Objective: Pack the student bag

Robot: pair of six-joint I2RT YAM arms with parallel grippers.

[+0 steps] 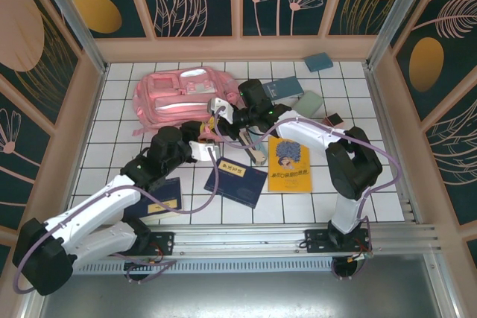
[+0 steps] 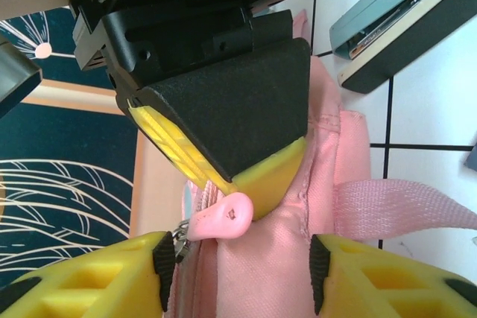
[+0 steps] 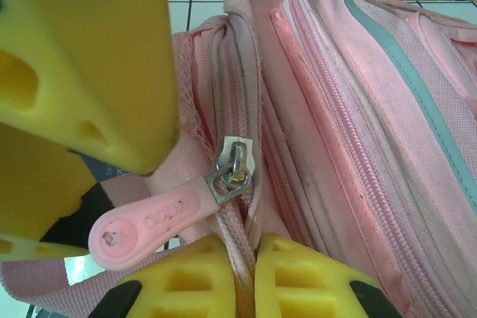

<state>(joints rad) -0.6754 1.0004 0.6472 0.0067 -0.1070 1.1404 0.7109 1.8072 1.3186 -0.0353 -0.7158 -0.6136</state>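
On the left of the white tiled tabletop [image 1: 373,184] we see a dark blue book [image 1: 165,200] lying partly under the left arm [image 1: 97,214]. Behind it, at the back left, the student bag [image 1: 179,91] lies flat with its pockets facing up. It is pink and it is the biggest thing here. Both arms reach to the near right corner of the bag and meet there. The left fingers [image 2: 97,281] are open. They stand apart, and the bag's pink cloth and its zipper run between them. A pink zipper pull [image 3: 141,225] hangs loose from a small silver slider [image 3: 235,169], close to the left fingers. The right fingers [image 3: 179,288] are closed tight on a fold of the bag's pink cloth, right beside the zipper. Going on to the right, another blue book [image 1: 237,180] lies near the middle, and a yellow book [image 1: 289,163] lies just beside it under the right arm [image 1: 350,161]. At the back right we see a teal book [image 1: 319,61], well apart from the bag.
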